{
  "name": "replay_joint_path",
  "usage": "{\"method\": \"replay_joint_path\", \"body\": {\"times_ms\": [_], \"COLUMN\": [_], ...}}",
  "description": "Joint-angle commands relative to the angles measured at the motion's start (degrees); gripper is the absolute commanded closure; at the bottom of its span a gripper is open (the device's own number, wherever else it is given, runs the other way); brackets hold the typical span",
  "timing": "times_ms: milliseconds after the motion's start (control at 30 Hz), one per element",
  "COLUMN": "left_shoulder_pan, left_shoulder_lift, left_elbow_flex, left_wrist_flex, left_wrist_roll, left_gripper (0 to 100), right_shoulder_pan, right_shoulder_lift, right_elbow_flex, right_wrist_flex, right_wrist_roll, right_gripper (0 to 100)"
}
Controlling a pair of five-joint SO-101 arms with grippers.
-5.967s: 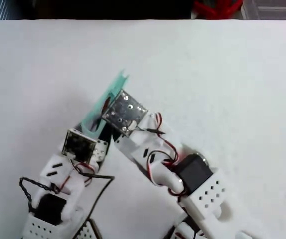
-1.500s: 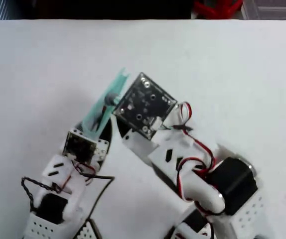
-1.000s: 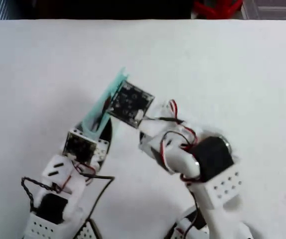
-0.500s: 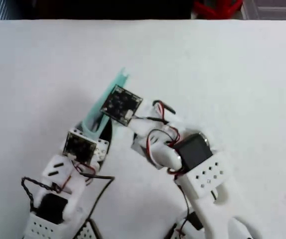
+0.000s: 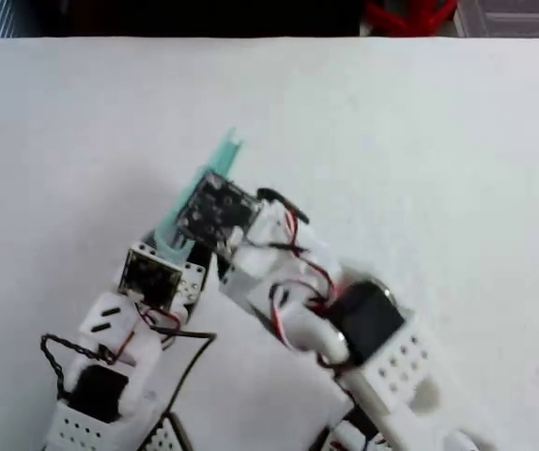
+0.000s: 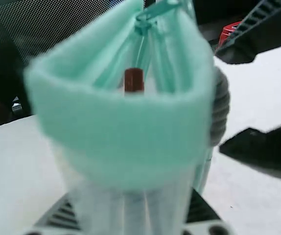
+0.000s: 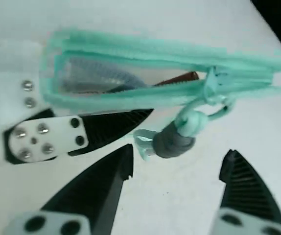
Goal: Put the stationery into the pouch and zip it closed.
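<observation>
In the high view you get the layout. The teal pouch [image 5: 208, 169] is held slantwise over the white counter [image 5: 420, 141], with its near end at the left claw [image 5: 177, 246]. The left arm [image 5: 110, 338] stretches up from the near edge to meet it. The right arm [image 5: 345, 319] comes in low from the right, its wrist bent over the pouch's middle. You cannot judge either claw's opening from here.

The left wrist view shows you the inside. The pouch mouth gapes toward the camera, and a red-brown stick [image 6: 134, 81] stands in it. The pouch rises from between the left claw's jaws, which grip its end. A grey bead [image 6: 220, 105] hangs at the pouch's side, near a black finger [image 6: 263, 147] of the right claw.

The right wrist view gives you the zipper. The slider [image 7: 211, 90] sits toward the end away from the left claw, and the zip is unclosed along most of its length. The right claw [image 7: 179, 155] is spread wide and holds nothing. The grey bead hangs between its fingertips, apart from both.
</observation>
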Motion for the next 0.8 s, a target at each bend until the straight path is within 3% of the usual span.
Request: {"method": "replay_joint_path", "body": {"times_ms": [0,167,467,767], "left_shoulder_pan": [-0.4,-0.3,-0.3,-0.3], "left_shoulder_lift": [0.3,0.3,0.3,0.3], "left_elbow_flex": [0.4,0.4,0.4,0.4], "left_wrist_flex": [-0.9,-0.9,-0.9,-0.9], "left_wrist_roll": [-0.7,-0.7,-0.7,-0.7], "left_gripper": [98,98,98,98], "right_shoulder_pan": [-1.9,-0.3,-0.4,1.2], "right_shoulder_lift": [-7.8,-14.0,-20.4,-19.9], "right_elbow_flex": [-1.6,2.5,22.4,27.2], "right_wrist_flex": [3.1,1.8,-17.3,-27.3], "right_wrist_roll": [-0.9,-0.9,-3.7,-6.2], "right_gripper": [71.2,71.2,71.4,71.5]}}
